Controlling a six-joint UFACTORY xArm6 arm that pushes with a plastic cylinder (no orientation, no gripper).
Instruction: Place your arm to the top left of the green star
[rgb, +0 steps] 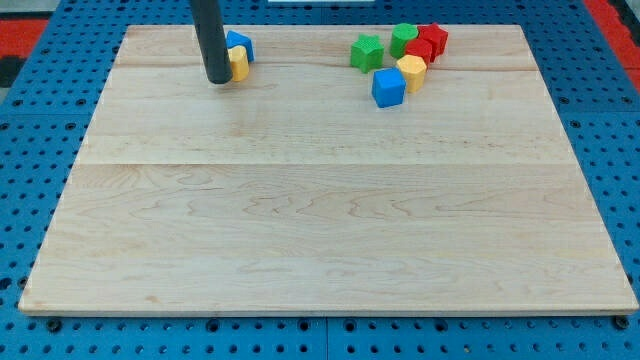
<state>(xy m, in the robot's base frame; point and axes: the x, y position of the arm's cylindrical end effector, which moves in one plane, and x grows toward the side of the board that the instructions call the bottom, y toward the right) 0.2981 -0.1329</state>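
My tip (219, 80), a bare rod w/ no hand to open or pinch, sits upper left touching blue/yellow blocks (238, 56). Green star (367, 52) upper centre-right; I should slide right, stopping just above-left w/o nudging it.

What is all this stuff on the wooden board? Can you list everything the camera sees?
Wooden board: one, pale wood, fills most of the view.
Pegboard surface: blue, around the board; red patches at the view's top corners.
Green star: one, view's top, right of centre.
Green block: one, shape unclear, just right of the star.
Red blocks: two as far as I can tell, at the right end of the cluster.
Yellow block: one, below the red ones.
Blue cube: one, lowest in the cluster.
Blue block: one, view's top left, partly hidden by the rod.
Yellow block beside the rod: one, under the blue one.
My tip: one dark rod, its end against those two blocks' left side.
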